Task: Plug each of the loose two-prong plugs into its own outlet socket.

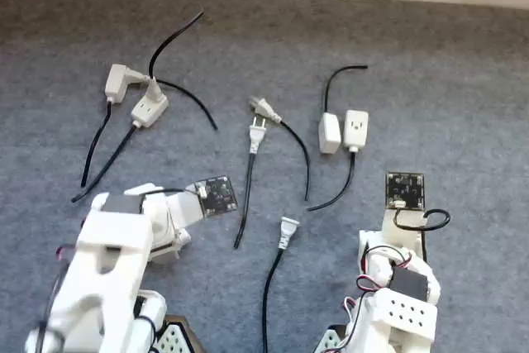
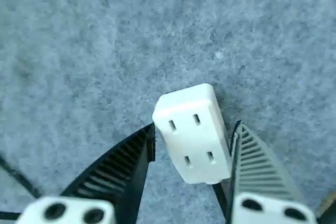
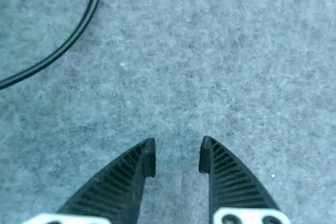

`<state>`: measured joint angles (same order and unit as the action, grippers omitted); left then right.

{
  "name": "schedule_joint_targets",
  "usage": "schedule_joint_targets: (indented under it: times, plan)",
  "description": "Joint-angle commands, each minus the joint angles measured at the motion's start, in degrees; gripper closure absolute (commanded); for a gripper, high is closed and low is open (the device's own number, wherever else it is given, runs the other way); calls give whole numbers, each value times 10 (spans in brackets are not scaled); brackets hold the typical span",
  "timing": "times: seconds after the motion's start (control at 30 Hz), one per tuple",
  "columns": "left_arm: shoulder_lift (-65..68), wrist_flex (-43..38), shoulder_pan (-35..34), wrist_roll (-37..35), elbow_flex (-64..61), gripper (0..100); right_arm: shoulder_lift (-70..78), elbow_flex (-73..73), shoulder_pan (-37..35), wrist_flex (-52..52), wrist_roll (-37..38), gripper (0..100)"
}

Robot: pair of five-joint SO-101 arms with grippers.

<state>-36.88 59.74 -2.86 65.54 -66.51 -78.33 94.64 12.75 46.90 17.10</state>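
Note:
In the left wrist view a white outlet block (image 2: 193, 132) with two pairs of slots sits between my left gripper's (image 2: 192, 139) fingers, which are still closing around it. My right gripper (image 3: 177, 156) hovers over bare carpet, slightly open with nothing between its fingers. In the high view two loose two-prong plugs (image 1: 263, 108) (image 1: 256, 135) on black cords lie mid-table. A third white plug (image 1: 288, 231) lies between the arms. White outlet sockets rest at the left (image 1: 149, 108) and right (image 1: 356, 129).
A white angled plug (image 1: 118, 82) lies at the far left, and a white block (image 1: 329, 132) rests beside the right socket. Black cords trail across the grey carpet (image 1: 430, 80). One cord (image 3: 68, 40) curves past in the right wrist view.

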Motion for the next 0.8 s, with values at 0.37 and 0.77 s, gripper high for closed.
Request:
schedule_joint_targets:
  times: [0.37, 0.77]
  plan:
    - [115, 25, 125, 2, 90, 994, -5, 1, -5, -5, 8, 853]
    - [116, 36, 267, -89, 124, 989, -5, 1, -5, -5, 8, 853]
